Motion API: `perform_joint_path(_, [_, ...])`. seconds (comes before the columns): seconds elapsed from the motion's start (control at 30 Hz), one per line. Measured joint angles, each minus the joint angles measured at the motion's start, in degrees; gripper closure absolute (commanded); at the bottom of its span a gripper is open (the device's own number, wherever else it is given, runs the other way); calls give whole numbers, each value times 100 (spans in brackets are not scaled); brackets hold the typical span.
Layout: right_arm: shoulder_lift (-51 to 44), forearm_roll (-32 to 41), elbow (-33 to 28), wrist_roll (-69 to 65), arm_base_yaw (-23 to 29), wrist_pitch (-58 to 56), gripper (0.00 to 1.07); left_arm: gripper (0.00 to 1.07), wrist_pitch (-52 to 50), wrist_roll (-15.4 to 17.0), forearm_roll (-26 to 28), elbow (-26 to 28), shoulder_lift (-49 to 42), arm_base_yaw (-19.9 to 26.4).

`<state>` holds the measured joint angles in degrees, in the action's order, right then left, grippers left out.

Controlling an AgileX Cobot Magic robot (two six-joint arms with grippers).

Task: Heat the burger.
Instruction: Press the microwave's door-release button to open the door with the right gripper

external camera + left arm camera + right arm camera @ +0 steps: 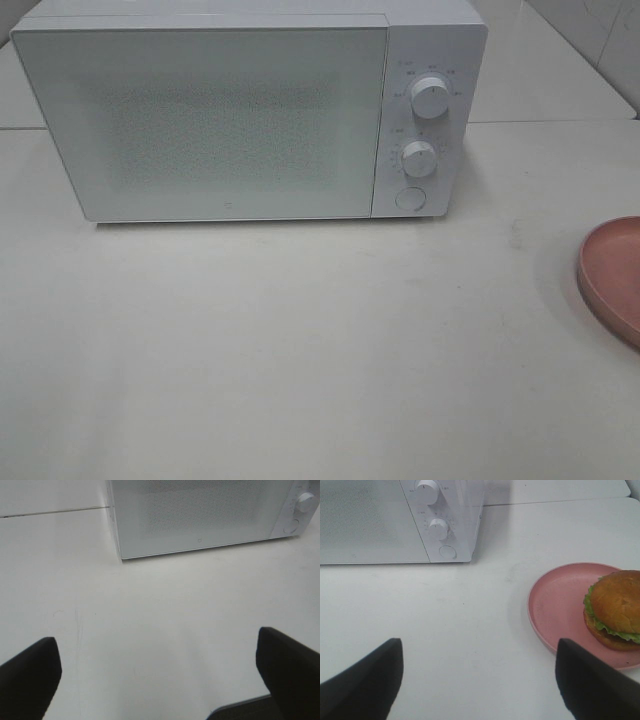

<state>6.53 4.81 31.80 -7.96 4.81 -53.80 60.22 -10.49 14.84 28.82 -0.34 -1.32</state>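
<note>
The burger, with a brown domed bun and green lettuce, sits on a pink plate in the right wrist view. In the high view only the plate's edge shows at the far right and the burger is out of view. A white microwave stands at the back with its door shut; it also shows in the left wrist view and the right wrist view. My right gripper is open and empty, short of the plate. My left gripper is open and empty over bare table, in front of the microwave.
The microwave has two knobs and a round button on its right panel. The white table spreads in front of it. A seam in the table runs behind the microwave.
</note>
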Motion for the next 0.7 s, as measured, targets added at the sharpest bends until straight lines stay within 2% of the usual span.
perform_joint_path(0.7, [1639,0,0,0,6,1495,30,9,0,0,0,0,0,0])
